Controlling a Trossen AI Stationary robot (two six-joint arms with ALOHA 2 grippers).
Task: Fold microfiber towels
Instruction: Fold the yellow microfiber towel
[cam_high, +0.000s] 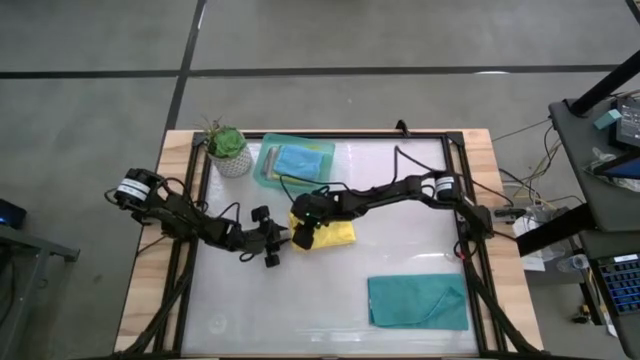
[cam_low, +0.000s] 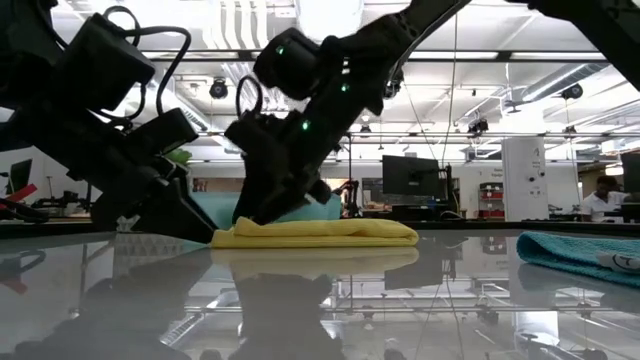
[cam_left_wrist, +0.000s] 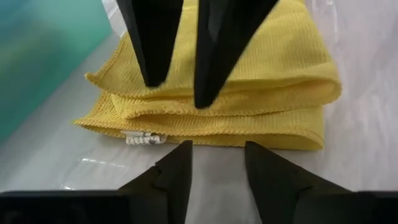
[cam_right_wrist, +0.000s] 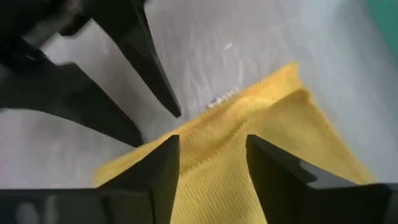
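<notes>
A yellow towel (cam_high: 335, 233) lies folded in several layers at the table's middle; it also shows in the low view (cam_low: 330, 233) and in the left wrist view (cam_left_wrist: 249, 106). My right gripper (cam_high: 303, 230) is open, and its fingers point down onto the towel's left end (cam_low: 250, 228). My left gripper (cam_high: 283, 238) is open and low over the table, just left of the towel's left edge and apart from it. A teal towel (cam_high: 418, 301) lies flat at the near right. A light blue towel (cam_high: 300, 160) lies in the mint tray (cam_high: 266, 165). My right gripper is open and comes from above, slanting from the table's right. Its two fingertips (cam_left_wrist: 202, 99) stand on the top layers of the yellow towel's left end (cam_left_wrist: 180, 109), close to the hemmed edges. The towel lies flat on the table. Whether the tips only touch the cloth or press on it, I cannot tell.
A small potted plant (cam_high: 226, 148) stands at the far left beside the tray. A dark frame (cam_high: 455, 200) runs round the table's edge. The near left of the table top (cam_high: 260, 310) holds nothing.
</notes>
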